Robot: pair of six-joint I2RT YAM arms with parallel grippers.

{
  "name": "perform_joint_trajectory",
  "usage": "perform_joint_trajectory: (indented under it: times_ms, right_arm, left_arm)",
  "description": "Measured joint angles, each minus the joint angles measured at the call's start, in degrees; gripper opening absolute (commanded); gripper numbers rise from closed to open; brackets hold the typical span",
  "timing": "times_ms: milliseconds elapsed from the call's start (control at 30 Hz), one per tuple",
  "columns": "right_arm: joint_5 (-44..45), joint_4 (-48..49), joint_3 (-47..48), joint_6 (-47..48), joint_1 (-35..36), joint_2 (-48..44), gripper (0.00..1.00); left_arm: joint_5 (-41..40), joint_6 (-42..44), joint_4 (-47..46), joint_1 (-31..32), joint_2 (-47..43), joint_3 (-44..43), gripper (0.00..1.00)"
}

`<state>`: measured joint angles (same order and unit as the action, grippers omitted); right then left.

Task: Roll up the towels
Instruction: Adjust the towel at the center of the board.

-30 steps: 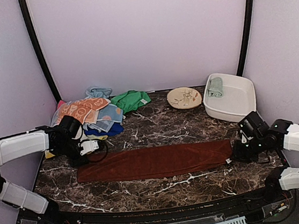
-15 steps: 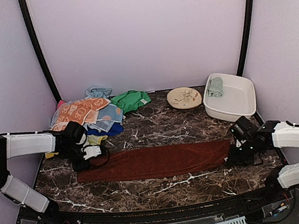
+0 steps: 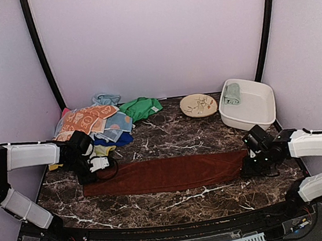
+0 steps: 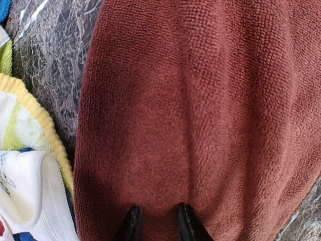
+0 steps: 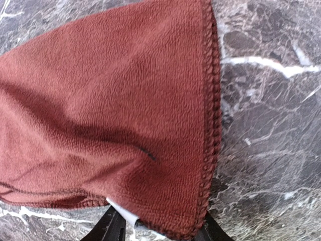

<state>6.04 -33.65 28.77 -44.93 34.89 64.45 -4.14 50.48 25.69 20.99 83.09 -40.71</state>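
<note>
The maroon towel is spread as a long, narrow band across the lower middle of the overhead view, flat on the dark veined counter. It is judged light, limp and grippy rather than slippery: a looped terry pile with a stitched hem, likely to sag and crease wherever it is left unsupported. Hold is best taken at a short end, near the hemmed corners, so that a roll can be started evenly. The right hand is seen released, its fingers spread either side of the hemmed corner at the band's right end. The left hand is set on the left end with fingers nearly together; whether a fold is pinched cannot be told. A pale mint towel, already rolled, lies in the white tub at the upper right.
</note>
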Motion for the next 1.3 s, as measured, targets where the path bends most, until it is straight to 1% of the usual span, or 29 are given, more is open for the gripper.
perform_joint_trajectory:
  times_ms: [100,200,367,433,500,633,667,767,1000,1067,1167,1300]
  right_arm:
    - [0.8,0.2,0.7,0.5,0.0,1.2,0.42]
    - [1.5,0.7,0.7,0.5,0.0,1.9,0.37]
    - [1.2,2.4,0.7,0.9,0.0,3.8,0.38]
    - [1.3,2.8,0.8,0.9,0.1,4.6,0.37]
    - [1.5,2.9,1.0,0.9,0.3,5.0,0.34]
    - [2.1,2.8,0.9,-0.1,0.3,4.9,0.22]
    - [2.3,2.8,0.8,-0.3,0.3,4.7,0.20]
    - [3.0,1.7,0.0,-1.9,0.3,3.3,0.19]
    - [5.6,-5.0,-0.3,-4.8,0.3,-1.1,0.20]
    - [5.9,-6.7,-0.1,-5.2,0.3,-1.9,0.21]
    - [5.9,-9.8,1.5,-5.3,0.3,-2.9,0.24]
    - [5.5,-10.9,4.5,-6.1,0.3,-5.6,0.27]
  left_arm:
    - [0.0,0.1,0.0,0.0,0.1,0.0,0.24]
    - [-0.2,0.2,-0.4,0.0,0.2,0.0,0.23]
    - [-0.2,0.5,-0.7,0.0,0.1,0.2,0.22]
    - [-0.2,0.5,-0.7,0.0,0.1,0.3,0.21]
    - [-0.3,0.6,-0.9,0.0,0.2,0.3,0.20]
    - [-0.5,0.8,-1.6,-0.2,0.4,0.3,0.17]
    - [-0.6,0.8,-1.7,-0.2,0.5,0.3,0.17]
    - [-1.0,1.0,-2.3,-0.2,0.6,0.4,0.17]
    - [-1.6,1.5,-4.9,-0.3,0.4,1.5,0.16]
    - [-1.5,1.4,-4.9,-0.3,0.2,1.6,0.18]
    - [-1.0,1.2,-4.8,-0.5,0.0,1.5,0.23]
    - [0.8,0.7,-3.6,-0.9,-0.1,0.8,0.33]
